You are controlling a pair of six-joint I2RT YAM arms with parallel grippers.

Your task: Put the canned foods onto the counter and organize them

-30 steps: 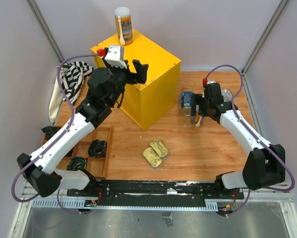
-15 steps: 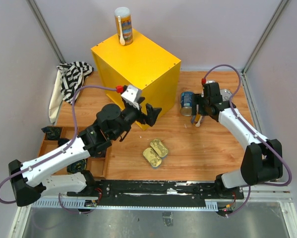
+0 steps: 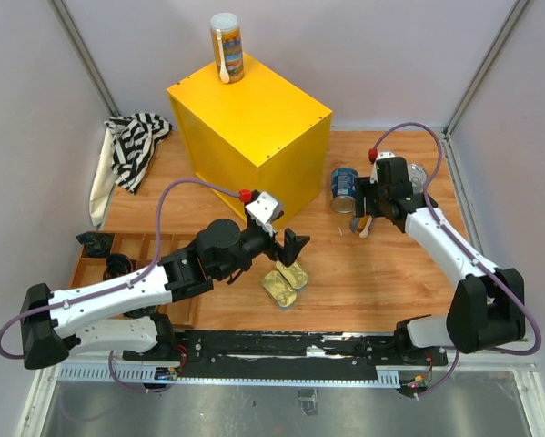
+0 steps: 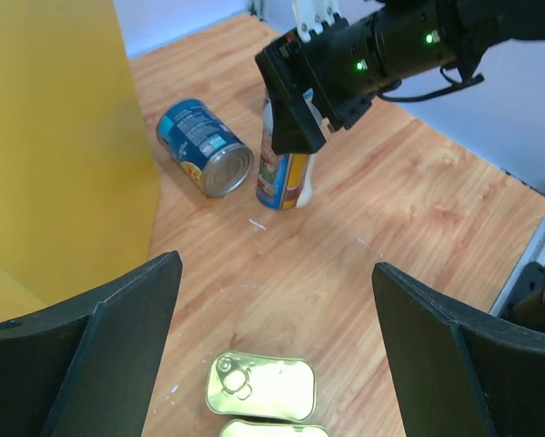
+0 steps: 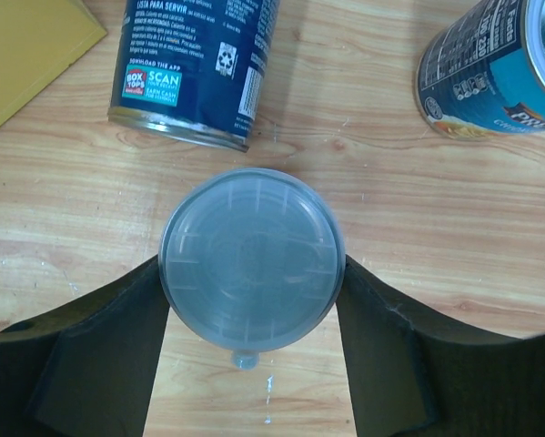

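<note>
Evidently the right jaws are clamping the tall slim white-lidded can (image 5: 251, 258), upright toward the far right corner of the wooden tabletop (image 3: 381, 282), probably light, stiff, slick, best held below its lid, while the left jaws are hanging apart.

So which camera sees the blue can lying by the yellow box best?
The left wrist view: the blue can lies whole there, label and silver end both showing. The right wrist view cuts off part of it. The top view shows it whole but small.
</note>
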